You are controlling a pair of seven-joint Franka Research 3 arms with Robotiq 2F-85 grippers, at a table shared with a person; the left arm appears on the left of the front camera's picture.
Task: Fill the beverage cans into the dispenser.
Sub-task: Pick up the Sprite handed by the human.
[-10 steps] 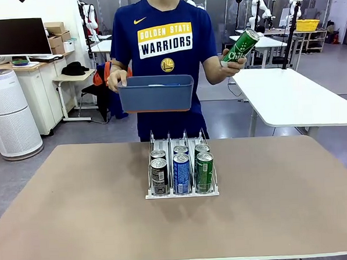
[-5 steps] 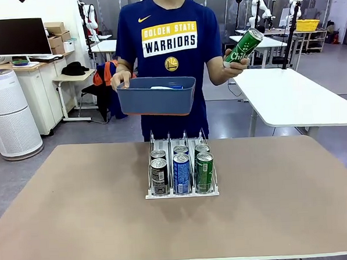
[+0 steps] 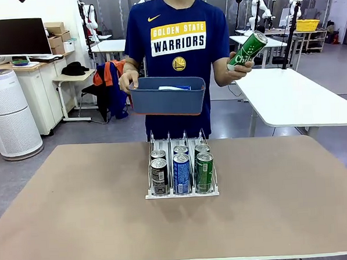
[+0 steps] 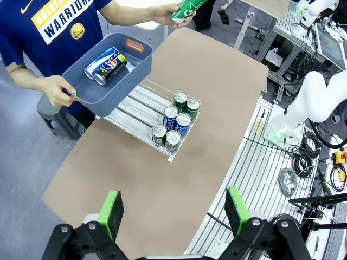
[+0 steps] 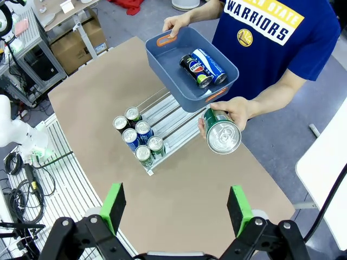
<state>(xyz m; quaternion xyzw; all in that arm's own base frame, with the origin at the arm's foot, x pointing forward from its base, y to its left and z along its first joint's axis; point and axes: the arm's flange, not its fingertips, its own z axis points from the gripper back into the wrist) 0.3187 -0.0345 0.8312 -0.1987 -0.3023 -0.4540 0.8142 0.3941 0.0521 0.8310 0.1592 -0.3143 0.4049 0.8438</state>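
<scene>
White dispenser [image 3: 182,194] on the table [image 3: 79,216] holds six cans [image 3: 181,170]; above and behind it a person [image 3: 179,65] holds a bin [image 3: 168,101] and a green can [image 3: 248,48]. Left end effector [image 4: 174,211] gapes open, well apart from the dispenser. Right end effector [image 5: 175,208] is open too; two cans [image 5: 201,67] lie in the bin.

On the light-brown table [image 3: 79,216] stands the white three-lane dispenser [image 3: 181,194], midway between the side edges, its back end close to the far edge.
</scene>
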